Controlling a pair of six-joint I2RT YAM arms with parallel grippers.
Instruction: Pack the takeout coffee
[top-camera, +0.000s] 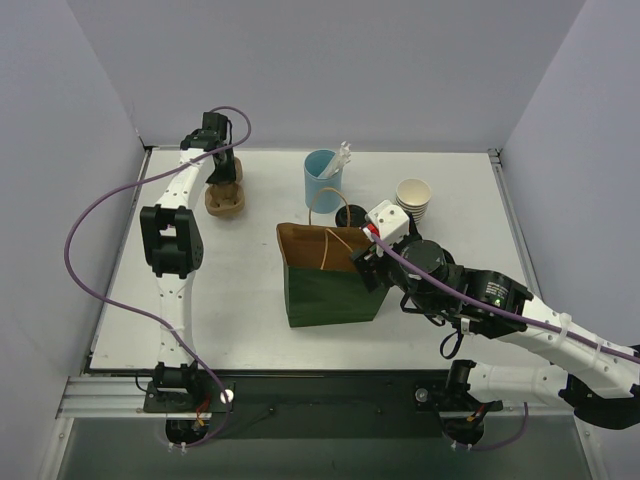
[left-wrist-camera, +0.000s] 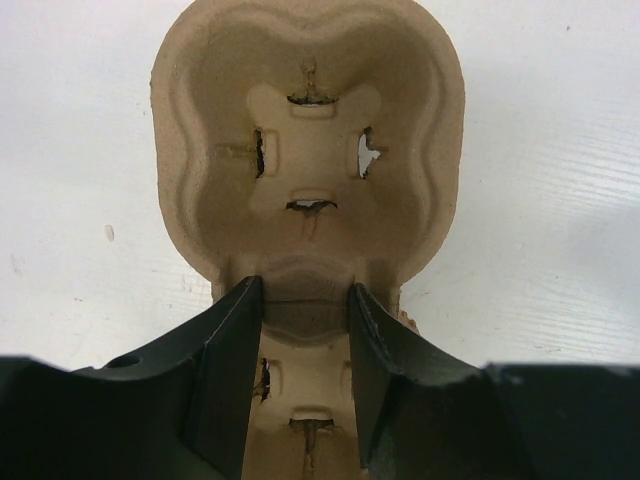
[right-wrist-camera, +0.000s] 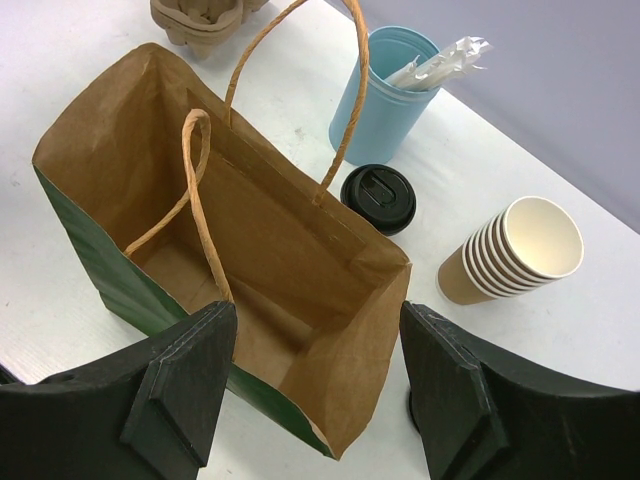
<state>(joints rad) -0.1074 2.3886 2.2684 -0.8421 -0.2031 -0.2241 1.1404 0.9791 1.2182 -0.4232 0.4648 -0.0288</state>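
White table (top-camera: 240, 300), grey walls (top-camera: 300, 70): a black cup lid lies just behind the green bag (top-camera: 330, 290). The right end effector (right-wrist-camera: 315, 315) hangs wide and empty over the bag's near edge; the left end effector (left-wrist-camera: 305, 290) pinches a cup carrier (left-wrist-camera: 310, 120) well left of the bag. The paper cup stack looks light, crushable: I'd grip gently below the rim.

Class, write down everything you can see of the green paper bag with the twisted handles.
The green paper bag stands upright and open near the middle of the white table. Its outside is dark green, its inside plain brown. Two tan twisted-paper handles loop up from the long rims. Nothing shows inside. The right gripper has its black jaws either side of the near end; they are not pressing it.
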